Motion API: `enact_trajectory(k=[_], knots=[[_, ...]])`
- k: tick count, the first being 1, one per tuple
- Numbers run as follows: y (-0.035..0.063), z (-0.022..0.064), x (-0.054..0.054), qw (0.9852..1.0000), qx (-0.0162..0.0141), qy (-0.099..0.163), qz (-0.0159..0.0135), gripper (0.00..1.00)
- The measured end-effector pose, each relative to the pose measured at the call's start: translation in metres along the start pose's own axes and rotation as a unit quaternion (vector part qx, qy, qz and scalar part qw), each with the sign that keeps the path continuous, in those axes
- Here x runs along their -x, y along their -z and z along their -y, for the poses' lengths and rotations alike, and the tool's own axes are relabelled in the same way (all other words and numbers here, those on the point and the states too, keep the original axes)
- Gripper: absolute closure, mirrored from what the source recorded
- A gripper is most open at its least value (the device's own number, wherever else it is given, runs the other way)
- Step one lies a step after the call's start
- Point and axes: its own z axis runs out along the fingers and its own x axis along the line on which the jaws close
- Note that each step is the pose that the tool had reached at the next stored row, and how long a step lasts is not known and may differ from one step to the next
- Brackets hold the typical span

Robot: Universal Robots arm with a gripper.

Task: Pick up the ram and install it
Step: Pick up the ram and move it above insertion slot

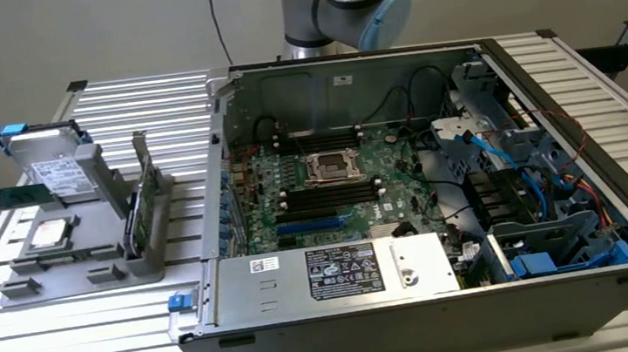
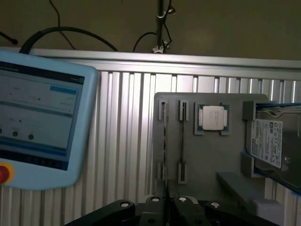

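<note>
The ram (image 2: 182,141) is a thin stick held in my gripper above the grey parts tray (image 2: 207,165), seen from above in the wrist view. In the exterior view the ram (image 1: 132,220) is at the far left. My gripper (image 2: 167,207) hangs high above the tray's edge with its fingertips together and the ram between them. The open computer case (image 1: 445,302) with its motherboard (image 1: 327,183) and black memory slots lies to the exterior view's right of the tray.
A larger green card (image 2: 165,141) stands in the tray. The tray also carries a CPU (image 2: 212,117) and a hard drive (image 2: 268,141). A teach pendant (image 2: 37,122) lies on the ribbed table beside the tray. Cables and drive cages crowd the case's right half (image 1: 526,197).
</note>
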Motion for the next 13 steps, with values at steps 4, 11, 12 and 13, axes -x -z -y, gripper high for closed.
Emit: enact_trajectory(k=[4, 11, 12, 13], knots=[[0.0141, 0.0116, -0.004, 1.0, 0.0057, 0.0, 0.0002, 0.87], [0.0154, 0.0196, -0.005, 1.0, 0.0088, 0.0, 0.0029, 0.87], [0.0154, 0.0237, -0.005, 0.9999, 0.0086, 0.0, 0.0056, 0.87], [0.0152, 0.0287, -0.005, 0.9999, 0.0084, 0.0, 0.0083, 0.87]])
